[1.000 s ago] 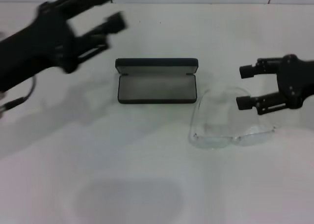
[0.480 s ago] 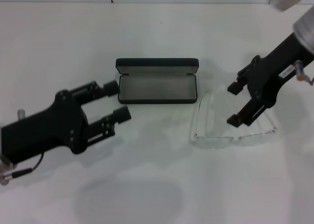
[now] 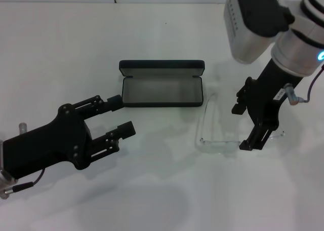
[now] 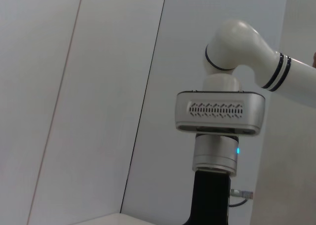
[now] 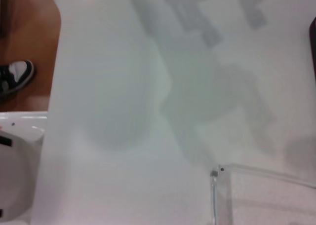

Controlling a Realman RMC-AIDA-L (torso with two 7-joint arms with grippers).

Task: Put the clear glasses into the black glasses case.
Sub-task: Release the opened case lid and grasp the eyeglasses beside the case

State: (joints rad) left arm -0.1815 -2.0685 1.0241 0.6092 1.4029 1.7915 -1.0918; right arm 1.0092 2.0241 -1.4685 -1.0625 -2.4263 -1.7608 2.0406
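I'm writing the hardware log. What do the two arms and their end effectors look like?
Both end effectors are matte black with two parallel fingers: the left end effector trails a thin cable, and the right end effector hangs from a white arm with black rings, a grey vented block and a blue light.

The black glasses case [image 3: 162,84] lies open near the middle of the white desk [image 3: 167,190], its lid raised toward the far edge and its grey lining showing. Just beside it, toward the right edge, lie the clear glasses [image 3: 215,127], and the right gripper [image 3: 244,128] points down over their right part with its fingers spread, one by the near rim of the lens and one farther back. The left gripper [image 3: 120,116] hangs over the desk's left half, fingers apart and pointing toward the case, close to its left end but not touching it.
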